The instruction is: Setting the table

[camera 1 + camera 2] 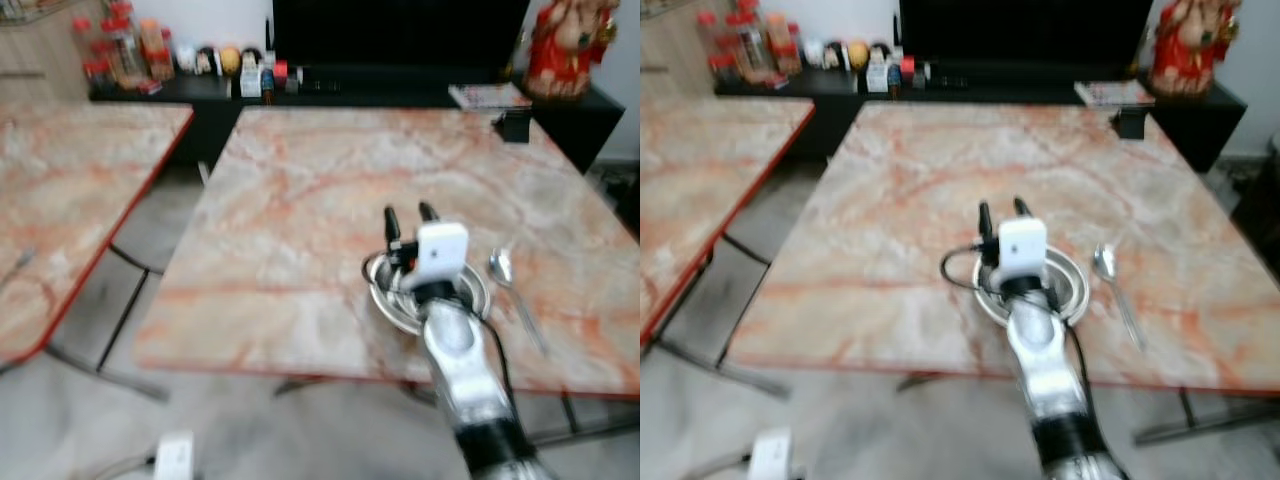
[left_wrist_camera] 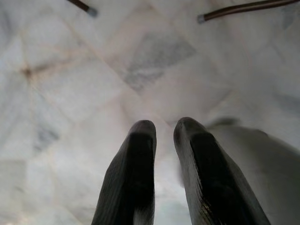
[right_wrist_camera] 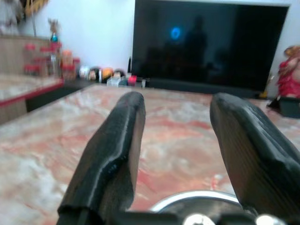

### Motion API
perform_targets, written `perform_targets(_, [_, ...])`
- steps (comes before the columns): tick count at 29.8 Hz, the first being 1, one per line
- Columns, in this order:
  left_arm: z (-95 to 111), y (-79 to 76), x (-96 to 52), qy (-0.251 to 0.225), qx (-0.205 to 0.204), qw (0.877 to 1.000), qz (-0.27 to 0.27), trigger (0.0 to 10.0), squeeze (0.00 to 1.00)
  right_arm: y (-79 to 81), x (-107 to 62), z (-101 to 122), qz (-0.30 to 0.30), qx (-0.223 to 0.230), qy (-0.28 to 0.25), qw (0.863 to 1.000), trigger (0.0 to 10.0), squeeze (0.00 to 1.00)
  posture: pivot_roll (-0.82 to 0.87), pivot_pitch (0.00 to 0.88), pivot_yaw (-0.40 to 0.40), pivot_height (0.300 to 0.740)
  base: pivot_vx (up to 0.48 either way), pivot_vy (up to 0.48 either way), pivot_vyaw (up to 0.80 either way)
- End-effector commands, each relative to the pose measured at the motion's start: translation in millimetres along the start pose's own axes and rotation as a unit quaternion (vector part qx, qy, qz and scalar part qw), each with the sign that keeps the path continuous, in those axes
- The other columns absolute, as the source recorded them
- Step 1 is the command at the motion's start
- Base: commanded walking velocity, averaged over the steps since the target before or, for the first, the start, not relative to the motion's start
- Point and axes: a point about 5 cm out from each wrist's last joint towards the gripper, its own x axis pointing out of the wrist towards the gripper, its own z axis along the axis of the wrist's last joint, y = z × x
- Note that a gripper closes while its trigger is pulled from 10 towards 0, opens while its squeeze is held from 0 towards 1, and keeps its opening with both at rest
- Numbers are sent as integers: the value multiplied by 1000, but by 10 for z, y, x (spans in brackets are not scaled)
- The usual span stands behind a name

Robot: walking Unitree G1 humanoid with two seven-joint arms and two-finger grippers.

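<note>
Right claw (image 1: 408,214) over bowl (image 1: 385,300) — spoon (image 1: 512,285) beside, marble table (image 1: 300,220)

Bright even daylight, head views softly motion-blurred; wrist views near-focus blurred, faint shadows

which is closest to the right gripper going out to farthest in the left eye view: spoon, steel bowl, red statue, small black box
1. Steel bowl, right beneath the right gripper.
2. Spoon, on the table just to the bowl's right.
3. Small black box, at the table's far right edge.
4. Red statue, on the dark cabinet beyond the table, far right.
</note>
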Motion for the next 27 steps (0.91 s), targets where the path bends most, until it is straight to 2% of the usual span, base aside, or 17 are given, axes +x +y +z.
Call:
perform_targets(1, [40, 50, 5, -7, 0, 1000, 7, 10000, 0, 42, 21, 49, 7, 3, -11, 1000, 10000, 0, -42, 0, 12, 740, 0, 480, 0])
perform_targets(11, [-15, 38, -7, 1, 6, 1000, 4, 10000, 0, 42, 3, 18, 4, 3, -7, 1000, 10000, 0, -50, 0, 16, 740, 0, 480, 0])
perform_targets(21, [28, 63, 2, -4, 11, 1000, 4, 10000, 0, 66, 36, 11, -4, 7, -2, 1000, 10000, 0, -46, 0, 22, 740, 0, 480, 0])
perform_targets(27, [48, 78, 5, -7, 4, 1000, 8, 10000, 0, 14, 41, -6, -24, 9, 3, 1000, 10000, 0, -37, 0, 28, 740, 0, 480, 0])
